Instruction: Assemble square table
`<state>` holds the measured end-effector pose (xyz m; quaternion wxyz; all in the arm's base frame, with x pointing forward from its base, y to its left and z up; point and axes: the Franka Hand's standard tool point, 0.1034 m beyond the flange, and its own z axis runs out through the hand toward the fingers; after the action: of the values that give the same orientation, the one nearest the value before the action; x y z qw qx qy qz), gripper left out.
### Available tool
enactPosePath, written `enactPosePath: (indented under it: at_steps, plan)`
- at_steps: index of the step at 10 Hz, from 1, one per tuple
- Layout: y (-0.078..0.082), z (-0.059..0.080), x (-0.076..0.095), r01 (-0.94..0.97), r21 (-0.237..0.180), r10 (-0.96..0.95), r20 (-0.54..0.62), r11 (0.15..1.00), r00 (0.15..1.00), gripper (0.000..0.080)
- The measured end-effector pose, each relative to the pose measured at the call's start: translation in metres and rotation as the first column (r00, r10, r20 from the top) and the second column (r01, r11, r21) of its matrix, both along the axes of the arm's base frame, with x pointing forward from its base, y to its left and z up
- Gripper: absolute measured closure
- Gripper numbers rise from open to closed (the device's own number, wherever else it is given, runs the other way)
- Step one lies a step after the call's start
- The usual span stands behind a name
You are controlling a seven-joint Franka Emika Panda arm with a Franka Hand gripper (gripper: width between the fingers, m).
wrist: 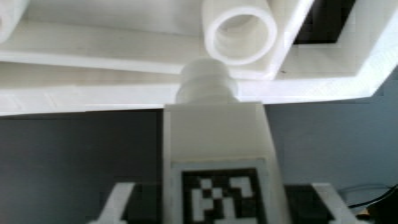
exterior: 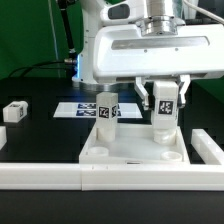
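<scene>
gripper [exterior: 166, 101] clamped on leg [exterior: 165, 120] | leg upright over slab [exterior: 130, 153], tip by near socket [wrist: 242, 35] on the exterior view's right, contact unclear | second leg [exterior: 108, 112] stands far left

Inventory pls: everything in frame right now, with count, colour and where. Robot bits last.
slab: 1, white, round corner sockets, middle of the table
upright leg: 1, white with black-and-white tag, standing on the slab
lying leg: 1, white, tagged, on the table at the exterior view's left
held leg: 1, white, tagged, upright over a slab corner near a socket
marker board: 1, white with black tags, flat behind the slab
border wall: 1, white, along the front and the exterior view's right
table: 1, black
arm: 1, white, above the slab
gripper: 1, shut on the held leg
</scene>
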<state>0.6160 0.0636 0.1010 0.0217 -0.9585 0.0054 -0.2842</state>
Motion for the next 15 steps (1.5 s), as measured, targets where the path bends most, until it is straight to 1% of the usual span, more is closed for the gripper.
enactPosePath:
  at_steps: [2, 5, 10, 13, 15]
  plan:
    - [0.004, -0.01, -0.004, -0.002, 0.003, 0.002, -0.014, 1.0, 1.0, 0.0512]
    - [0.009, -0.021, -0.008, -0.01, 0.002, 0.01, -0.031, 1.0, 0.999, 0.0512]
    - [0.013, -0.022, -0.005, -0.014, 0.002, 0.014, -0.022, 1.0, 1.0, 0.0512]
    - [0.014, -0.022, 0.0, -0.013, 0.002, 0.013, -0.012, 1.0, 1.0, 0.0512]
    - [0.015, -0.027, 0.0, -0.013, 0.002, 0.013, -0.015, 1.0, 1.0, 0.0512]
